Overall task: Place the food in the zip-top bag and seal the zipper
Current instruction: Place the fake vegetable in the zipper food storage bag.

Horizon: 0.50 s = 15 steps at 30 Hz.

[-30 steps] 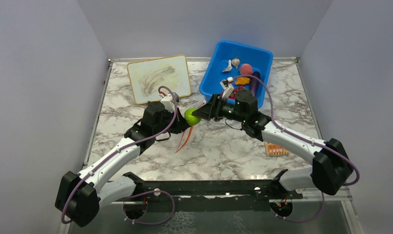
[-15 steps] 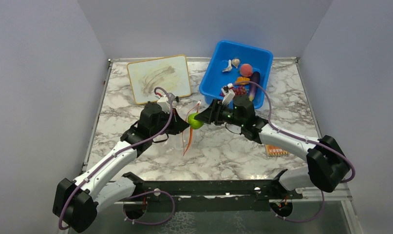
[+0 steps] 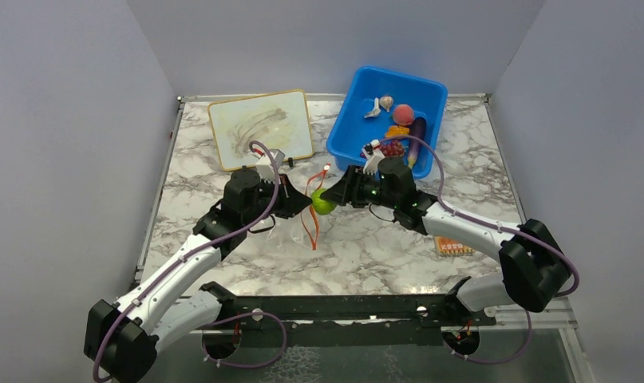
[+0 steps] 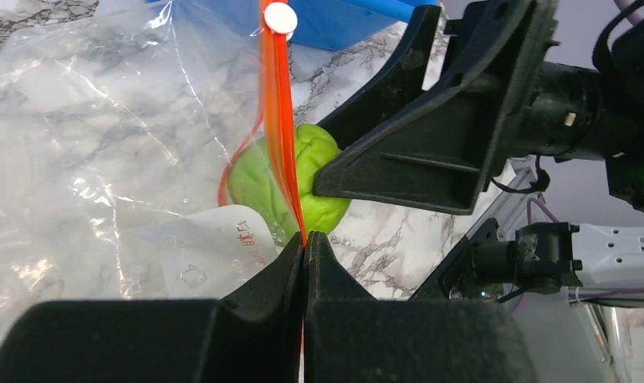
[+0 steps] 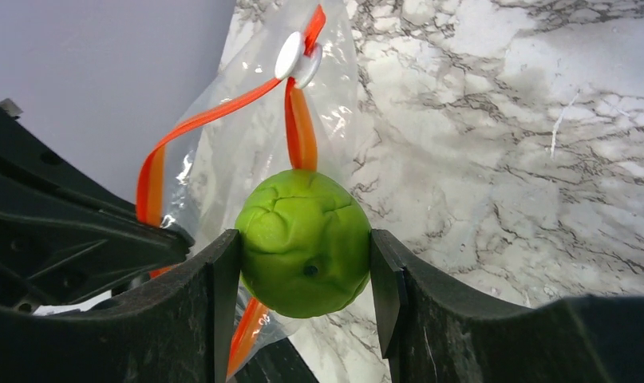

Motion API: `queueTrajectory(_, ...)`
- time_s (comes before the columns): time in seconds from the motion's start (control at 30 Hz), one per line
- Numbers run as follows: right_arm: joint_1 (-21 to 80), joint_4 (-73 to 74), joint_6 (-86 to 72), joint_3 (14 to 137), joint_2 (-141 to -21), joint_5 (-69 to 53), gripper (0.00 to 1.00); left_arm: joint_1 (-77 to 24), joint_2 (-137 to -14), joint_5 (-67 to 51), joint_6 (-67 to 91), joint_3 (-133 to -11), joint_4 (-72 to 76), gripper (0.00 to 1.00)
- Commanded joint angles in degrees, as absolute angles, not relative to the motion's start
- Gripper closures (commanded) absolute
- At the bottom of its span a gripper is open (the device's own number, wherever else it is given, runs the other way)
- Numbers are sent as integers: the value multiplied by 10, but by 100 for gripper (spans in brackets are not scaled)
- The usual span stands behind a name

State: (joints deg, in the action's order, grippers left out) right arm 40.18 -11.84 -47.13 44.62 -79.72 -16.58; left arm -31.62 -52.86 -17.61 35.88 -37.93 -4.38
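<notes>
Grippers: two. The left gripper [image 4: 304, 242] and the right gripper [image 5: 305, 267] were nose to nose over the table [image 3: 366, 247].
Left gripper: clenched on the zipper [image 4: 277, 96], its jaws pressed together on the orange strip.
Right gripper: grasping one lime [image 5: 302, 243], a finger on each side of it.
Zip-top bag: one zip-top bag [image 4: 103, 144], hanging clear and crumpled from the left gripper. One white slider tab [image 4: 280, 16] sat at the strip's far end.
Lime's place: at the bag's mouth, touching the strip just ahead of the left fingertips. Whether it was past the lips could not be told.
Food beyond the right gripper: six pieces in one blue bin [image 3: 358, 104]: two white garlic-like pieces, peach [image 3: 403, 114], orange piece [image 3: 397, 132], eggplant [image 3: 416, 132] and grape bunch [image 3: 392, 148].
Edges: the bin's near wall lay just behind the right gripper. One board [image 3: 261, 128] lay beyond the left gripper.
Open room: bare marble below and nearer than both grippers. One orange card [image 3: 452, 245] lay well apart, beside the right arm.
</notes>
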Motion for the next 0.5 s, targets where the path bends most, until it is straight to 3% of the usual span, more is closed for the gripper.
queueTrajectory(0.0,406,-113,-480,464,-808,-164,81,-318,-536,-217,331,-400,-13,100)
queueTrajectory(0.3,405,-100,-518,513,-804,-190,83,-318,-556,-216,295,-397,-23,100)
queueTrajectory(0.47,405,-137,-563,475,-756,-169,83,-318,-558,-194,293,-395,-39,100)
